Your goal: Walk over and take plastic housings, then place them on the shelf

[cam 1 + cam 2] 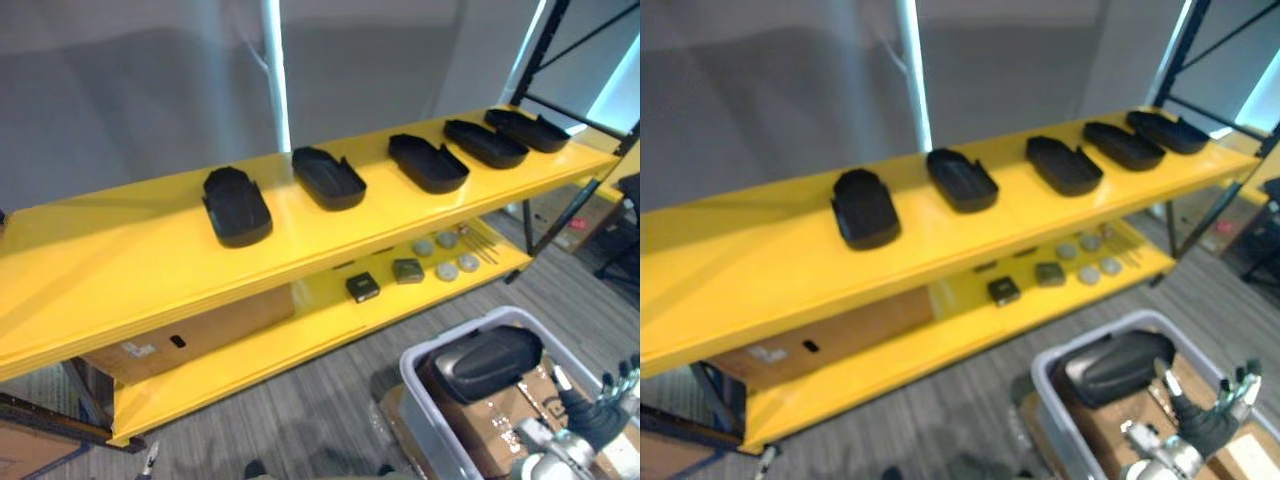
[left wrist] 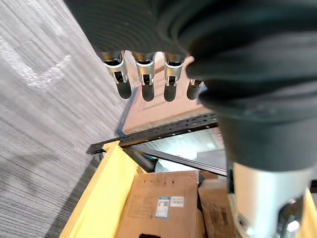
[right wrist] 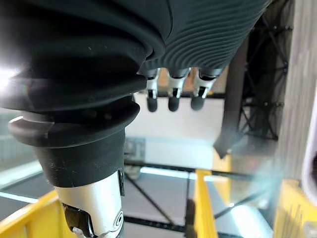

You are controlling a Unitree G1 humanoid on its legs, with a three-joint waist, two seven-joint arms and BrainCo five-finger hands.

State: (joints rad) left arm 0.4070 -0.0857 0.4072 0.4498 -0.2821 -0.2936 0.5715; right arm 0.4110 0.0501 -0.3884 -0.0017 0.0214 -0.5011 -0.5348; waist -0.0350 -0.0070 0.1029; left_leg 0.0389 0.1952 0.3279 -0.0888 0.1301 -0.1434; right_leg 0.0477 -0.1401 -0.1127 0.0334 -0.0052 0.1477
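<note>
Housings [image 1: 236, 206] are lined 5 along the shelf [image 1: 120, 270], 1 in the bin [image 1: 416, 385]; left hand [image 2: 144, 79] and right hand [image 1: 600, 415] are spread.

The top shelf [image 1: 110, 262] has lots of bare room at its left end and a bare strip along the front. A row of black housings [image 1: 236, 206] takes up the rest, with small gaps between them. A white pole [image 1: 274, 75] stands behind. A black post [image 1: 536, 55] blocks the right end.

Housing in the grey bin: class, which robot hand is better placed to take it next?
Right, probably. The right hand hangs open beside the grey bin holding the black housing; the left hand faces floor and a cardboard box.
</note>
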